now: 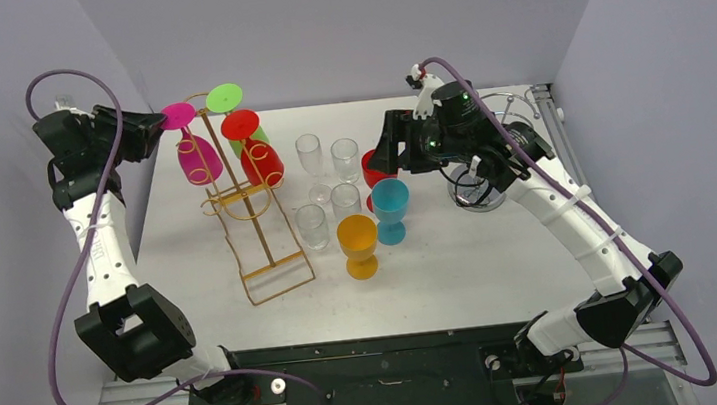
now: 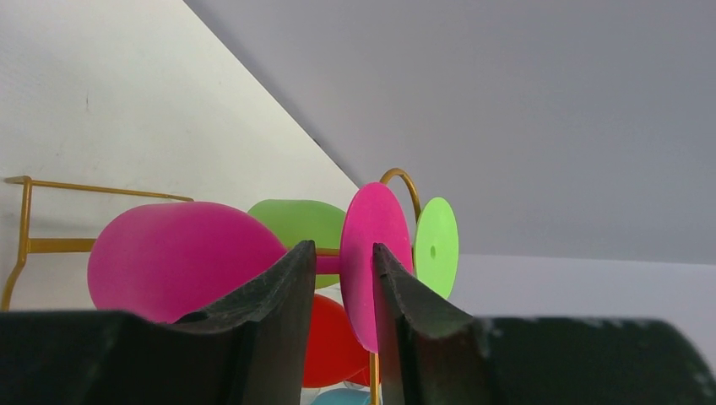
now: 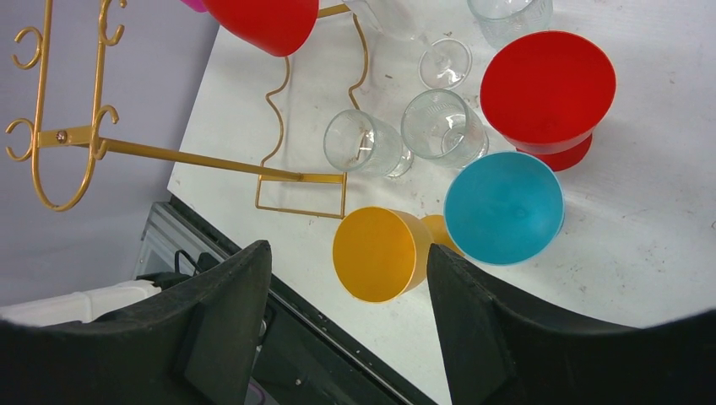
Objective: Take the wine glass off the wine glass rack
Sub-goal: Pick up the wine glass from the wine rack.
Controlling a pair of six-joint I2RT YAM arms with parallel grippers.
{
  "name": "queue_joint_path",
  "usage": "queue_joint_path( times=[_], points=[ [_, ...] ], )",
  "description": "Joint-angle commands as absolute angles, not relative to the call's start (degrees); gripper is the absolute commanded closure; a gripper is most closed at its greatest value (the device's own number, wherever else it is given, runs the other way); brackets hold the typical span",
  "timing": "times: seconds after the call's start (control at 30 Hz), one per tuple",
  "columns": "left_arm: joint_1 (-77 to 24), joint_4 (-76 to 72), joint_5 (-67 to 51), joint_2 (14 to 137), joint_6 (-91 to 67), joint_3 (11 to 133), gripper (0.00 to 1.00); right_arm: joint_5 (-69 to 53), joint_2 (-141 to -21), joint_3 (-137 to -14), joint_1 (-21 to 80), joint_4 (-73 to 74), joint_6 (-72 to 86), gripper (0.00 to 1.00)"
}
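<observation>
No readable text, label, brand name, number or sign shows in any of the three views

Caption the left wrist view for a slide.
Left gripper, jaws flanking the foot of a magenta plastic wine glass on gold wire rack.

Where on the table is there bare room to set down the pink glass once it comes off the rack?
Widest bare patch: the front right of the table, right of the teal and orange glasses. Another lies between the orange glass and the near edge. Crowded: from the gold rack to the teal glass, with clear glasses packed between.
</observation>
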State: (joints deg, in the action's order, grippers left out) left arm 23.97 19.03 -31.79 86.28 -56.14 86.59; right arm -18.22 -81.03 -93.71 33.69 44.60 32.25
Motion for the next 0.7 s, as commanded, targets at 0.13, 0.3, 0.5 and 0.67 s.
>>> queue_joint_path(
  times=[0.13, 0.3, 0.5, 0.67],
  points=[
    [23.73, 14.21, -32.43, 86.31, -56.90, 86.54, 0.80, -18.93, -79.26, -93.06, 32.90, 41.87, 32.67, 0.37],
    [23.77, 14.64, -32.43, 86.23, -56.48, 87.04, 0.87, -19.07, -79.52, -92.93, 32.87, 41.75, 32.77, 0.38],
    [23.74, 14.48, -32.52, 86.02, -56.49, 87.50, 0.95, -18.99, -79.61, -93.06, 32.87, 42.04, 32.69, 0.38],
    [23.86, 14.75, -32.82, 85.48, -56.59, 88.39, 1.00, -18.90, -79.57, -93.08, 32.81, 42.23, 32.58, 0.38]
  ],
)
